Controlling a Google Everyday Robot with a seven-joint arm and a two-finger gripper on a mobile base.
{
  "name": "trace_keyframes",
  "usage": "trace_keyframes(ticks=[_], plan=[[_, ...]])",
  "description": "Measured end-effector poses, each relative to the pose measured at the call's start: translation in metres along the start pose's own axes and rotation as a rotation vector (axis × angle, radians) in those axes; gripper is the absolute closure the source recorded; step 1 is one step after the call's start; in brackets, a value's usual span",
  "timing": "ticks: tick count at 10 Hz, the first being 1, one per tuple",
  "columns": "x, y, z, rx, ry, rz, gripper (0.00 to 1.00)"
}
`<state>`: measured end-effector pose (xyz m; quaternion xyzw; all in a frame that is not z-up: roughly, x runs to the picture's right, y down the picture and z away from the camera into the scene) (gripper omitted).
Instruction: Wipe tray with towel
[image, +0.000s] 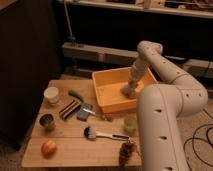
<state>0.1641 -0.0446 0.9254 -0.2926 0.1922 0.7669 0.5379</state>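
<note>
One tool (131, 90) on the single arm, reaching down into the yellow tray (107, 101) and sitting at about 3 o'clock inside it, at a pale bunched lump that reads as the towel (128, 92); can't tell whether the tool is clamped on the cloth or just above it, contact area too dark to resolve. Towel is on the tray floor near the right wall, rest of the floor toward 9 o'clock looks bare. Tray sits at the 1 o'clock corner of the wooden worktop (70, 150). Step in hand, as a judgement: wiping stroke underway, tool held well above the tray floor. Next move likely calls for dragging the towel across toward 9 o'clock with steady downward pressure, stopping short of the left wall, without shoving the tray itself. Outward on the worktop: green cup (130, 123) at 5 o'clock just beside the tray, brush (102, 134), grapes (127, 151), apple (48, 148), dark can (47, 121), white cup (51, 94), all apart from the tray.
</note>
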Motion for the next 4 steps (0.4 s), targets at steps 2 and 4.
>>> trace_keyframes(ticks=[2, 4], plan=[[-0.006, 0.018, 0.012, -0.015, 0.021, -0.021, 1.00], [-0.006, 0.029, 0.019, -0.049, 0.048, -0.059, 1.00]])
